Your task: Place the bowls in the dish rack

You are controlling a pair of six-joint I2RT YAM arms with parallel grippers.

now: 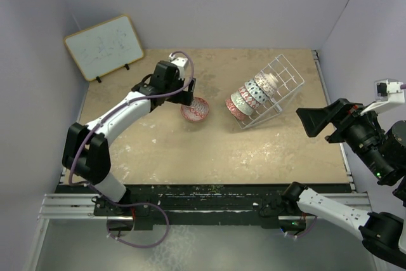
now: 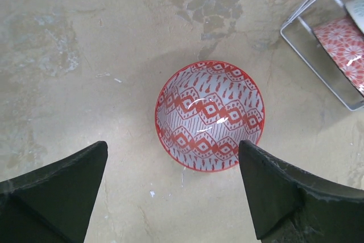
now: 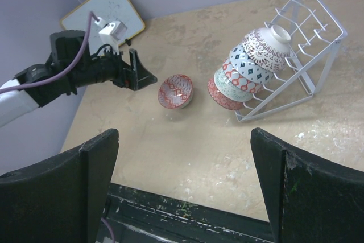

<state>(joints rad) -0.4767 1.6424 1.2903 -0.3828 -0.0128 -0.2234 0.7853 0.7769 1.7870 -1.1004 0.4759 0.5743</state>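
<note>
A red-patterned bowl [image 1: 195,110] [image 2: 209,115] [image 3: 176,91] rests on the table, mouth tilted up, left of the dish rack [image 1: 283,80] [image 3: 316,32]. My left gripper [image 1: 188,98] [image 2: 173,192] [image 3: 140,75] hovers just beside and above it, open, with nothing between its fingers and the bowl lying beyond the tips. Several other bowls [image 1: 250,97] [image 3: 250,69] stand stacked on edge in the white wire rack, which is tilted; a red one [image 2: 345,49] is the outermost. My right gripper [image 1: 306,121] [image 3: 182,189] is open and empty, raised at the right of the table, far from the bowls.
A wood-framed whiteboard [image 1: 104,46] [image 3: 111,11] leans at the back left corner. Purple walls close in the table on three sides. The black front rail [image 1: 209,198] runs along the near edge by the arm bases.
</note>
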